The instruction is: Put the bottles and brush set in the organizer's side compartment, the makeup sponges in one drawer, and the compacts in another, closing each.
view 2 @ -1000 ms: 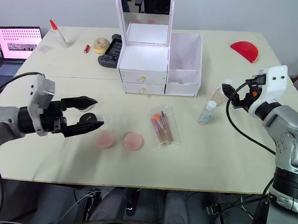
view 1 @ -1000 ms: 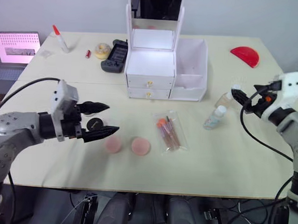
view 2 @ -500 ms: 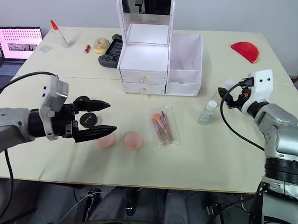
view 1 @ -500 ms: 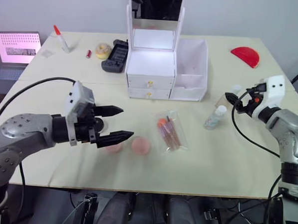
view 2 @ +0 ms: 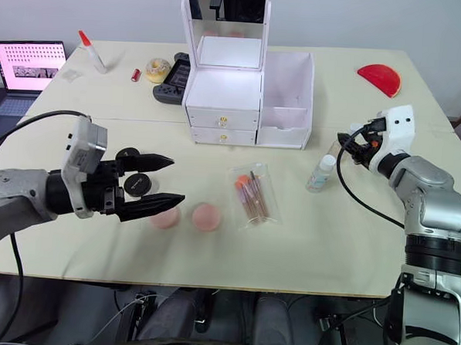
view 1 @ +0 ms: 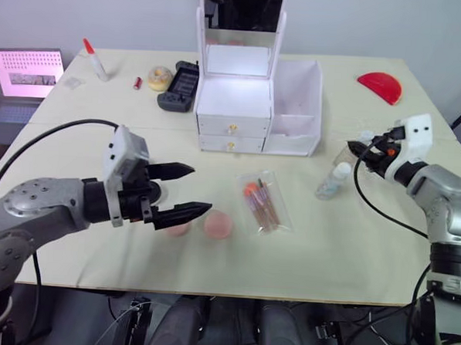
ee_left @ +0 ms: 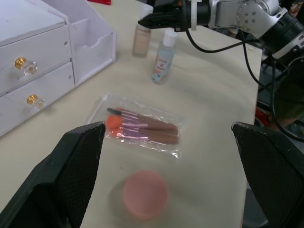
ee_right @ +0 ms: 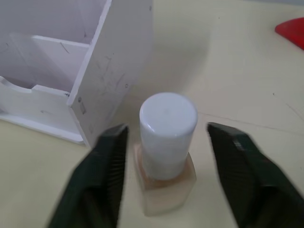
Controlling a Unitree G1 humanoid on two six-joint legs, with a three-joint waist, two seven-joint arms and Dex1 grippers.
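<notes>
Beside organizer (view 2: 285, 90), right fingers (ee_right: 111, 175) spread around foundation bottle (ee_right: 166, 156)

A game controller (view 1: 178, 87) and red dome (view 1: 380, 85) sit on the table (view 1: 366, 249).

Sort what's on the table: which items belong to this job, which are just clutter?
Job: organizer, beige bottle, clear bottle, brush set, two pink sponges, black compact.
Clutter: glue bottle, toy donut, game controller, red dish.
</notes>
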